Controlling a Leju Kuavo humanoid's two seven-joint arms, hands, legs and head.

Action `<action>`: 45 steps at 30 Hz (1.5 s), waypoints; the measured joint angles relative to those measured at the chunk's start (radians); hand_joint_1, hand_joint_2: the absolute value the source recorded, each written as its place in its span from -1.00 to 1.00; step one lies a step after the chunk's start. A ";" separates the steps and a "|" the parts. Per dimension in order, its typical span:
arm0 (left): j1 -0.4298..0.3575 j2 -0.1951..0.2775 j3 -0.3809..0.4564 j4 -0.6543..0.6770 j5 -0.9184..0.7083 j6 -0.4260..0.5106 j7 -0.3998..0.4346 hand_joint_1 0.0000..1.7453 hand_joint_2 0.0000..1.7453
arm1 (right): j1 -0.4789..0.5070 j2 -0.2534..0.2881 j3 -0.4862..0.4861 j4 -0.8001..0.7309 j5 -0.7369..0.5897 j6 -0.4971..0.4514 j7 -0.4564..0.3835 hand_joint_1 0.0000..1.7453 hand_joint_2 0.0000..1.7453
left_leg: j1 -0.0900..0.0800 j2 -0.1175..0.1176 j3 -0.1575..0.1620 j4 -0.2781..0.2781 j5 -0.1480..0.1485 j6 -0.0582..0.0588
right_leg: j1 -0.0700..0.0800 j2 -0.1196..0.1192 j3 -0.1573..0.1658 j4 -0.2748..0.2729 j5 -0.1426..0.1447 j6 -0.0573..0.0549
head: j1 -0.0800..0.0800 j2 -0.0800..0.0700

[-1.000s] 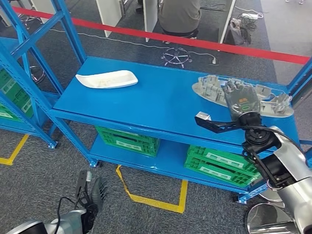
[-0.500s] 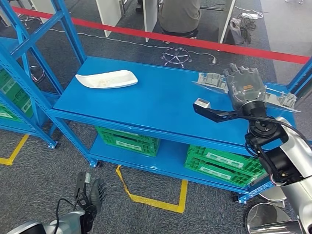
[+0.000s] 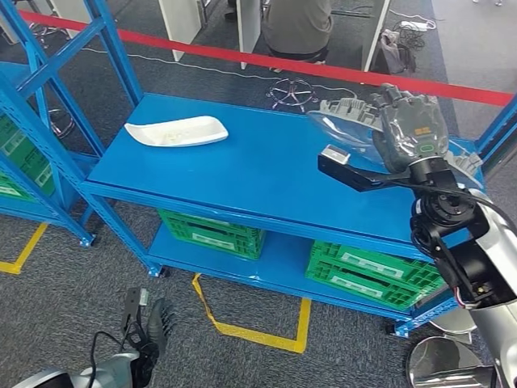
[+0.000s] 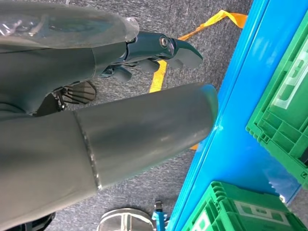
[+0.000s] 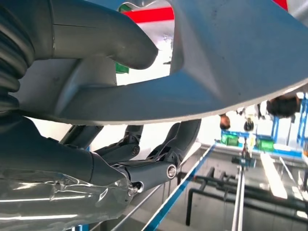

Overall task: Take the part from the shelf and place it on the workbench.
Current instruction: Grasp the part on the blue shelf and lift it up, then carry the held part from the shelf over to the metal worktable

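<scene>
Head view shows the grey part, a long flat moulded piece with ribbed detail, raised above the far right end of the blue shelf and tilted, no longer resting flat on the shelf top. The right hand grips it near its middle; the hand's plastic-wrapped back faces the camera and covers the central portion of the part, with one end of the part projecting to the left of the hand and a smaller portion visible to the right of it. The right arm rises from the lower right corner, its wrist bent upward toward the shelf, and a black camera bracket extends leftward from the wrist over the shelf surface.

Right wrist view confirms the grip: the thick thumb lies against one face of the part and the darker fingers curl beneath the opposite face.

A white curved piece lies flat at the far left of the same shelf top, well apart from the hand. Green crates sit on the lower shelf level.

The left hand hangs low near the carpeted floor, holding nothing. Left wrist view shows its fingers extended and apart from the thumb, near a strip of yellow floor tape.
</scene>
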 joint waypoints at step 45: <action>-0.002 0.002 0.000 0.000 -0.025 -0.012 0.017 -1.00 -1.00 | 0.091 -0.030 -0.121 -0.201 -1.390 0.147 -0.272 1.00 1.00 | 0.000 0.000 0.000 -0.001 0.000 -0.001 | 0.000 0.000 -0.001 0.000 -0.001 -0.001 | 0.000 0.000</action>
